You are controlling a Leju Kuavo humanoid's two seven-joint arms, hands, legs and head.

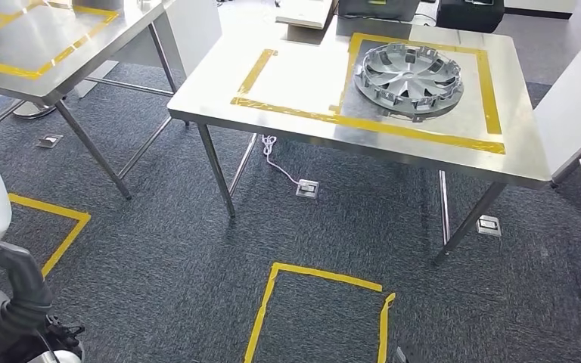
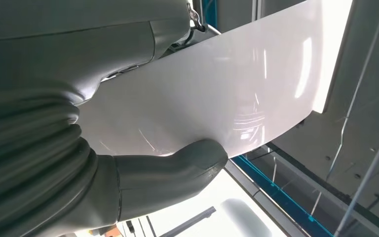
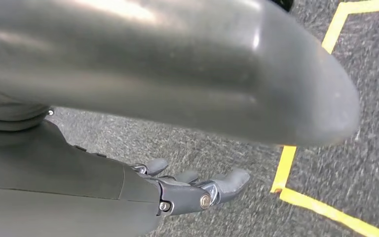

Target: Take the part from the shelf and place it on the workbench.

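The left hand (image 2: 143, 163) grips a white part (image 2: 217, 98), thumb pressed on its face. The right hand (image 3: 187, 190) hangs over carpet (image 3: 365, 148), fingers apart, holding nothing. A hubcap (image 1: 408, 78) lies on the workbench's (image 1: 287, 76) right half.

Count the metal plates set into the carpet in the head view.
3: one floor plate beneath the left table, one under the centre table by the white cable, one near its right legs. Others may be hidden.
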